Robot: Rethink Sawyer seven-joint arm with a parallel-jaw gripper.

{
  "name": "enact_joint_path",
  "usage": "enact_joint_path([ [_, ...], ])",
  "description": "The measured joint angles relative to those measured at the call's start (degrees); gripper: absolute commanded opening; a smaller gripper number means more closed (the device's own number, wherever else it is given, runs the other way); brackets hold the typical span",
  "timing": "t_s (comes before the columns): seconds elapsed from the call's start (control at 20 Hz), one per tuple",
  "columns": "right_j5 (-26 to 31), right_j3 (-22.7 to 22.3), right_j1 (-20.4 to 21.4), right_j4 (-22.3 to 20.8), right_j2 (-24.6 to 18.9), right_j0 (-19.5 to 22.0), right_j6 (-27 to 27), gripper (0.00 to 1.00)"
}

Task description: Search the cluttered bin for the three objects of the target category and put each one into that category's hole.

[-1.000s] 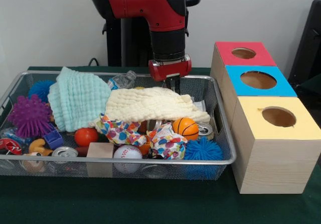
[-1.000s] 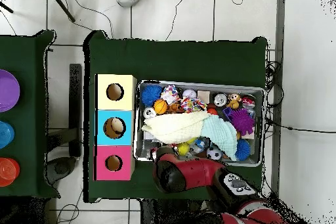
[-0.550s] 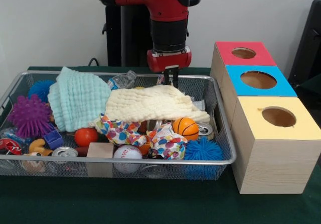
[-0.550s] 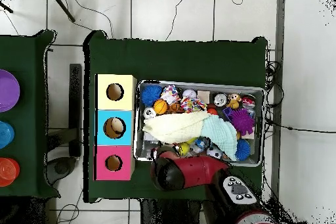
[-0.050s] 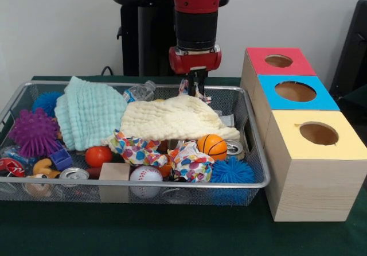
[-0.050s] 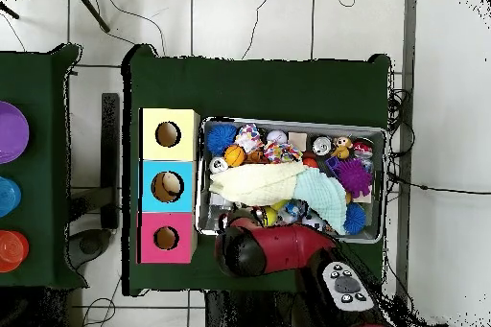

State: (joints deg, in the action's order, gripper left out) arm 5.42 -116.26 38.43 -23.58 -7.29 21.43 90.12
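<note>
A wire mesh bin [image 5: 172,183] holds a jumble of toys under a cream cloth [image 5: 172,118] and a mint cloth [image 5: 89,112]. My gripper [image 5: 198,87] hangs over the bin's far side, just above the cream cloth's back edge. Its fingers look shut on a scrap of multicoloured patterned cloth [image 5: 184,85] that shows on both sides of them. At the right stand three boxes with holes: red [image 5: 278,61], blue [image 5: 295,91] and yellow [image 5: 319,134]. In the overhead view the arm [image 6: 264,251] hides the gripper.
Near the bin's front lie an orange basketball [image 5: 212,146], a baseball [image 5: 145,175], a wooden block [image 5: 114,171], polka-dot cloths [image 5: 135,147], a blue spiky ball [image 5: 232,171], a purple spiky ball [image 5: 33,131] and cans; a plastic bottle [image 5: 140,91] lies at the back.
The gripper has risen from the cream cloth's back edge, and a patterned scrap has come up with it. The cream cloth's far edge lifted slightly.
</note>
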Motion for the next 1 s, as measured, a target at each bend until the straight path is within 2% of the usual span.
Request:
enact_joint_path([
  [0.2, 0.88, -0.01, 0.55, 0.89, 0.18, -0.49, 0.0, 0.0],
  [1.0, 9.1, -0.04, 5.88, 7.3, 3.11, -6.85, 0.01, 0.0],
])
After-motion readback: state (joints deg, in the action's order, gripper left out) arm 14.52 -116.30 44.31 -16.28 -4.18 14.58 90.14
